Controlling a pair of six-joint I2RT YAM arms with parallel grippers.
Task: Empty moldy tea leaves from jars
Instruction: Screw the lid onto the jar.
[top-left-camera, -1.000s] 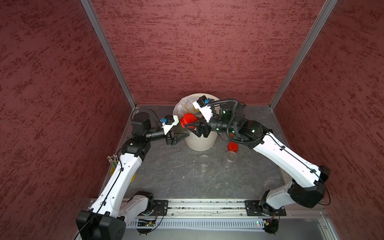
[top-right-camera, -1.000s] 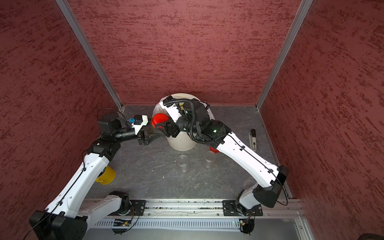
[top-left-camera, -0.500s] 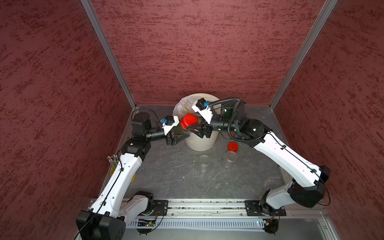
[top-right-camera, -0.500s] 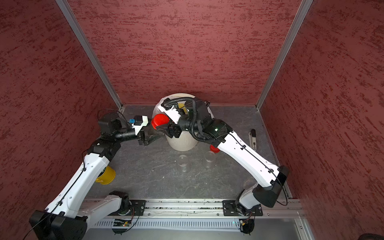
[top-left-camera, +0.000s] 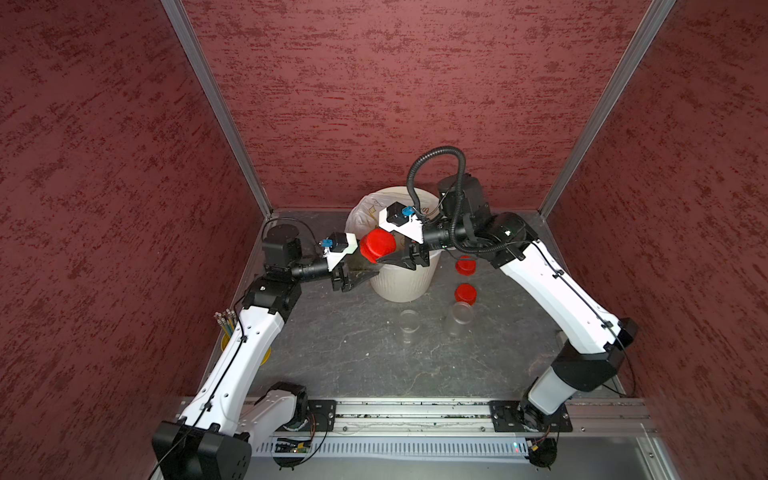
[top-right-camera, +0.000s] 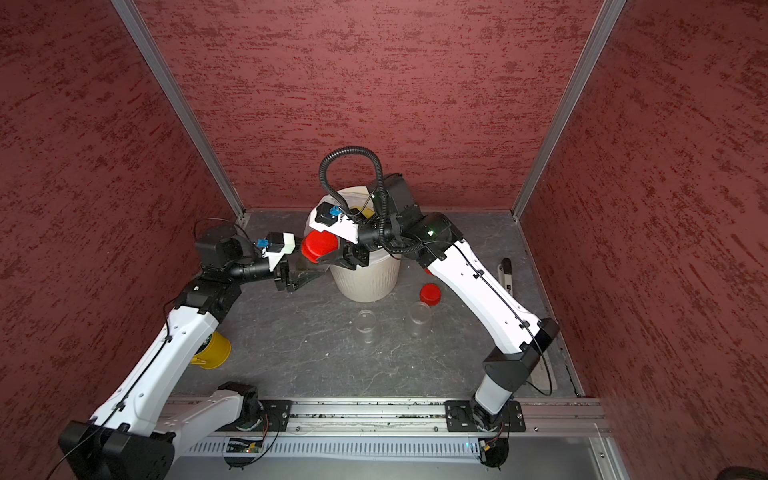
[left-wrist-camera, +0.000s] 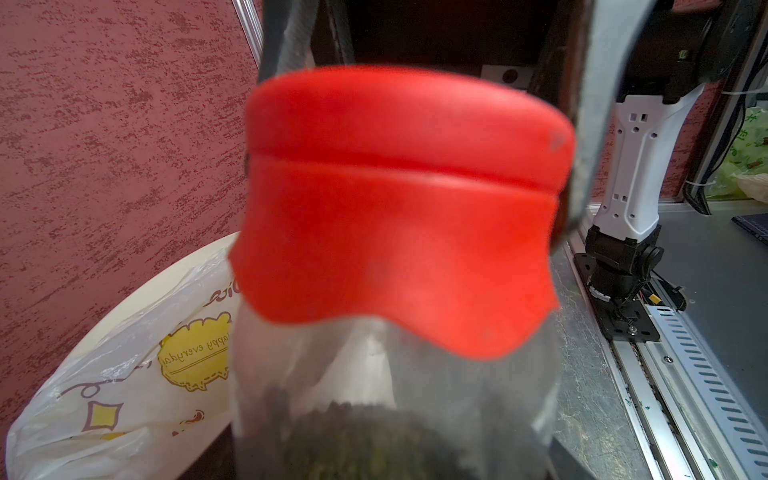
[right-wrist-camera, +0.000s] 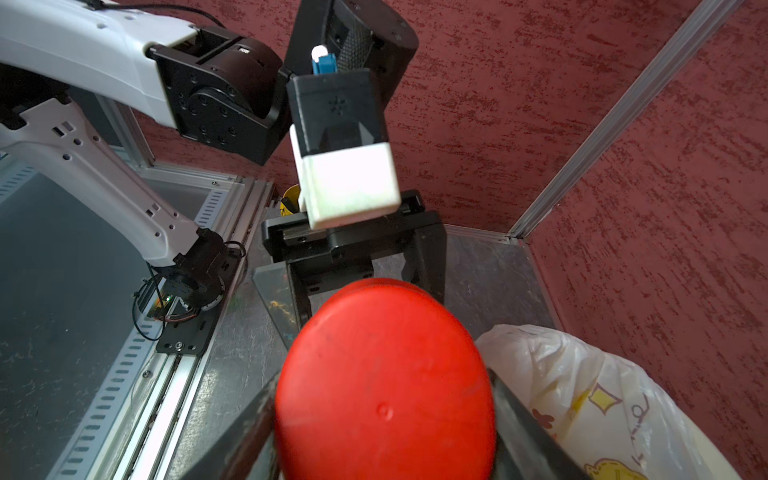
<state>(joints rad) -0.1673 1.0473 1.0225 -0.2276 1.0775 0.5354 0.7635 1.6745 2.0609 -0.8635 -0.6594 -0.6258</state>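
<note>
While the left jaws pinched the jar (left-wrist-camera: 478, 399) of moldy tea leaves (left-wrist-camera: 365, 444) just left of the bin (top-left-camera: 401, 286), the right jaws were clamped on its red cap (top-left-camera: 377, 245).

I count three jars: one capped jar (left-wrist-camera: 395, 399) and two open jars (top-left-camera: 409, 322) (top-left-camera: 459, 318) on the surface (top-left-camera: 353, 361), just below frame centre. I get three caps too: one red cap (top-left-camera: 377, 245) on that jar and two loose caps (top-left-camera: 465, 266) (top-left-camera: 465, 293) right of centre. There is one bin (top-left-camera: 401, 286) and one yellow cup (top-right-camera: 214, 351) at lower left.
</note>
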